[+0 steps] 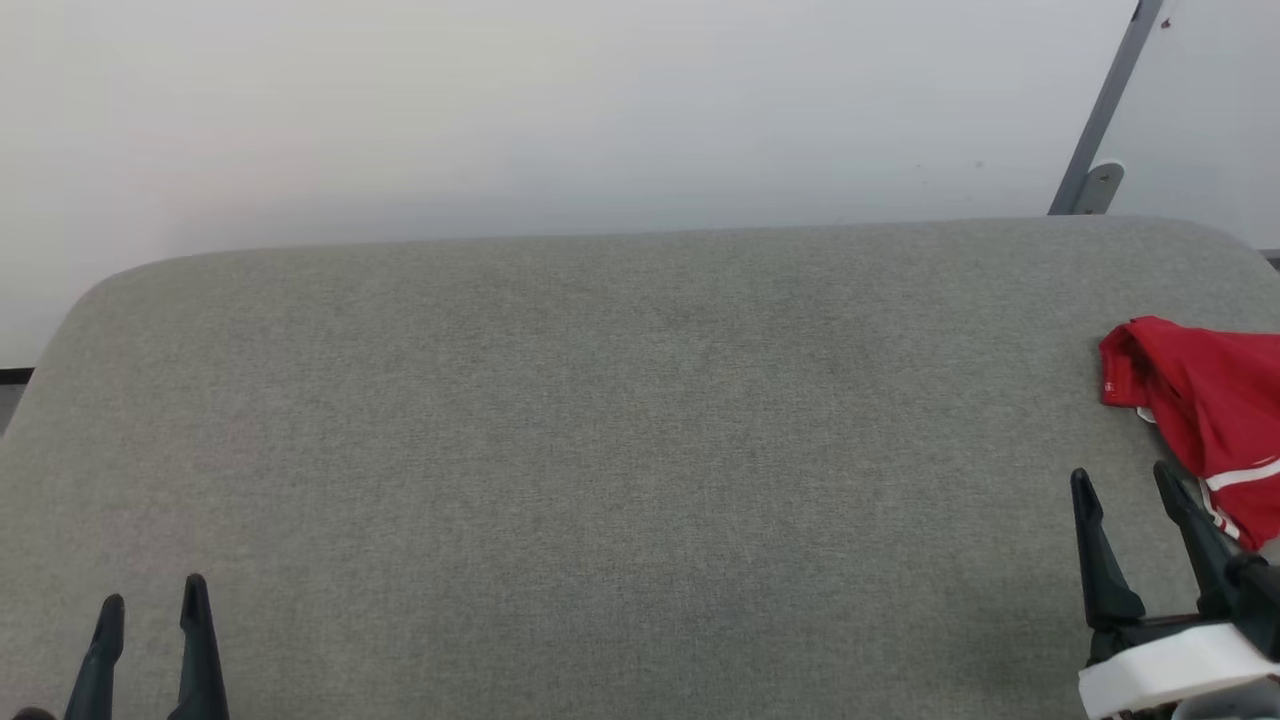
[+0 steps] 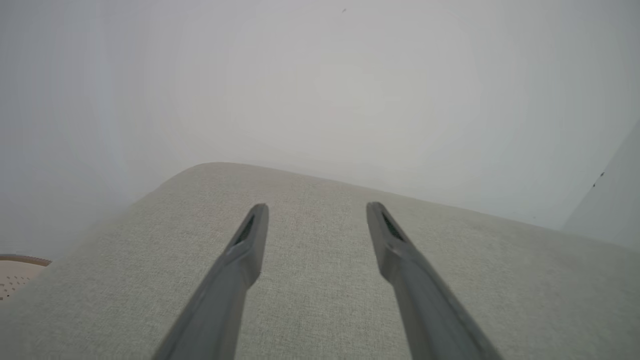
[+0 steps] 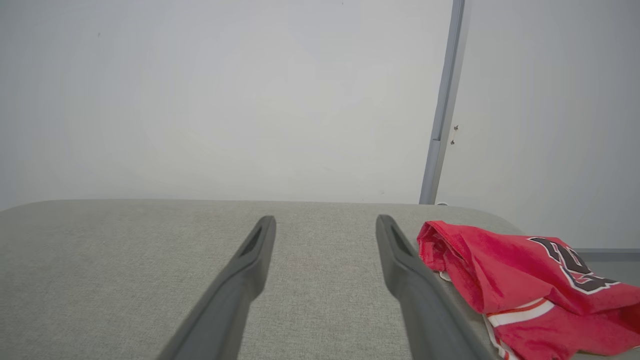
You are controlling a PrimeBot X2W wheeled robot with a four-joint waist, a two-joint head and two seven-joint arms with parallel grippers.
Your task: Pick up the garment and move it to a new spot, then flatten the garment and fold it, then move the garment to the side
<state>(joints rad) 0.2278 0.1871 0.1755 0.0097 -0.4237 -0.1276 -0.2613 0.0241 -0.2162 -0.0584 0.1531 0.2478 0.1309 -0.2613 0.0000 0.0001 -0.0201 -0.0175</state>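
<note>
Left pincer and right pincer both gape wide and empty over the bench. The crumpled garment lies just right of the right pincer.

Open grey surface; garment far right

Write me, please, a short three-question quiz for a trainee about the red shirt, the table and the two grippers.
1. Fill the gap: the left gripper and the right gripper both stand ___ and hold nothing.
2. Where does the red shirt lie on the grey table? A, spread flat in the middle; B, bunched up at the robot's right side; C, under the left gripper.
3. True or false: the left gripper is nearer the shirt than the right gripper is.

Key: 1 open; 2 B; 3 false.
</note>
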